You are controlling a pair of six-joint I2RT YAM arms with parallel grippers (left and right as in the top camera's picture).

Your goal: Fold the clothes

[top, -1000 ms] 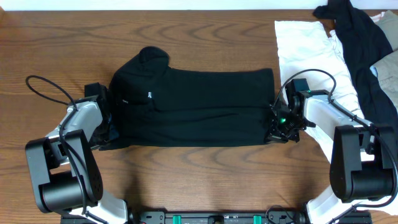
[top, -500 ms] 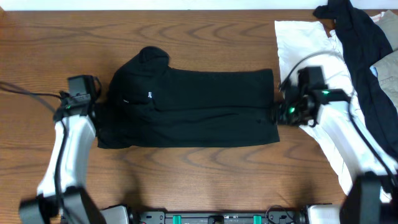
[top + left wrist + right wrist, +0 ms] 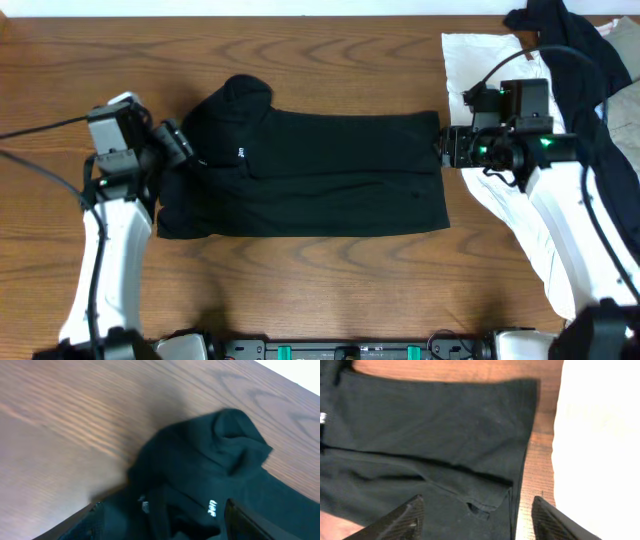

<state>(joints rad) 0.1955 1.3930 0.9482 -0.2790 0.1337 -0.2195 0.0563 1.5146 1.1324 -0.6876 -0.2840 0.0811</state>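
Overhead first: the black fabric top (image 3: 320,175) lies flat on the brown wooden table (image 3: 300,285), folded into a long rectangle that stretches between my two claws. The left claw (image 3: 172,143) is at the collar end and the right claw (image 3: 445,148) is by the upper corner of the hem end. On the outer side of the right claw there's a rumpled white cloth (image 3: 480,70), and a crumpled dark garment (image 3: 585,60) is heaped on that cloth's far side. From up here I honestly can't tell how the fingers on either claw are set.

Left wrist cam: the fingers (image 3: 75,527) are spread wide with nothing pinched, so that one's released. The top's bunched collar sits just ahead of the claw. A small white logo (image 3: 212,506) is close to the inside of the right-hand finger. Bare wood is off to the left and ahead.

Right wrist cam: these fingers (image 3: 400,520) are also wide apart, released, and hanging over the hem end. The hem edge runs down just inside the right-hand finger. The white cloth lies beyond that finger, with a strip of wood showing in between.
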